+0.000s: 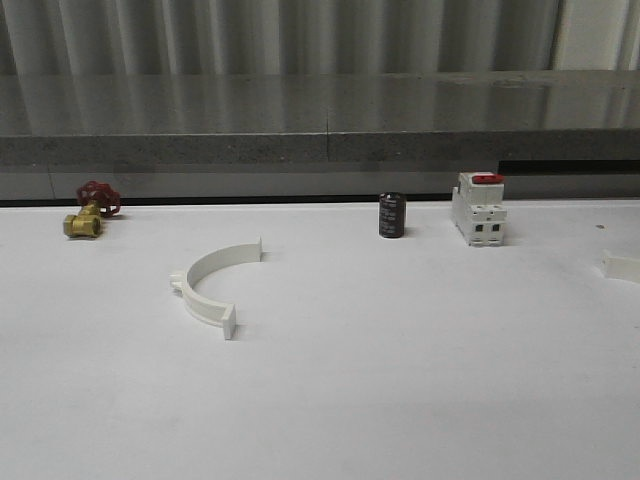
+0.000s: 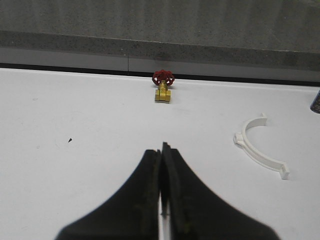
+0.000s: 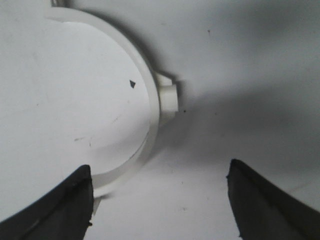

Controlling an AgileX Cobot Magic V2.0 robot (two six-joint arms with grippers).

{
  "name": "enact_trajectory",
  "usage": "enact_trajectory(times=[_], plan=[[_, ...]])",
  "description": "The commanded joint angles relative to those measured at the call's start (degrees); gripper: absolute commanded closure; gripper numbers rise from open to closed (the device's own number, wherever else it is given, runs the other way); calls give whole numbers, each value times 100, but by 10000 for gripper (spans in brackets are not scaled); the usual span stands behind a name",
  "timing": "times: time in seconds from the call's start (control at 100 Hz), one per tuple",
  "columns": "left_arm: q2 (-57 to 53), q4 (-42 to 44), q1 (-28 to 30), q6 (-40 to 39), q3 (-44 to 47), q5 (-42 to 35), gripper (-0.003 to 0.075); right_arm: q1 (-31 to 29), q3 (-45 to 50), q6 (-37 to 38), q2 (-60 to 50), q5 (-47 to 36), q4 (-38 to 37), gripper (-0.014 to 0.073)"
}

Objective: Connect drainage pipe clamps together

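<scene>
Two white clamp halves lie well apart on the tabletop [image 1: 400, 400]: one clamp half [image 1: 212, 279] left of centre in the front view, the other clamp half [image 3: 145, 100] under the right gripper [image 3: 160, 200], whose fingers [image 3: 60, 205] are spread wide, holding nothing. The left gripper [image 2: 161, 165], high and level over bare tabletop, has its fingers pressed together, empty.

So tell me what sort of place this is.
Probably a lab or workshop test bench, not a home. A plain white table carries unrelated hardware: a brass valve with a red handwheel, a white breaker with a red switch, a small black cylinder and a pipe clamp half.
</scene>
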Motion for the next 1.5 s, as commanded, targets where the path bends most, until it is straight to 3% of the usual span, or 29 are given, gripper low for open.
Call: enact_trajectory(times=[0.0, 0.09, 0.23, 0.45, 0.52, 0.66, 0.88, 1.17, 1.49], plan=[[68, 6, 9, -2, -138, -404, 741, -29, -303, -47, 90, -159, 30, 35], [68, 6, 9, -2, -138, -404, 741, -29, -433, -47, 355, -281, 30, 46], [68, 6, 9, -2, -138, -404, 741, -29, -506, -47, 613, -568, 30, 152], [68, 6, 9, -2, -138, -404, 741, -29, -506, -47, 714, -570, 30, 472], [68, 6, 9, -2, -138, -404, 741, -29, -506, -47, 714, -581, 30, 534], [68, 6, 9, -2, -138, -404, 741, -29, -595, -47, 709, -595, 30, 540], [68, 6, 9, -2, -138, -404, 741, 151, -963, -30, 474, 197, 118, 536], [68, 6, 9, -2, -138, -404, 741, 1353, -1365, 923, 123, 772, 102, 536], [68, 6, 9, -2, -138, -415, 741, 2605, -1896, 2023, 459, 756, 104, 536]])
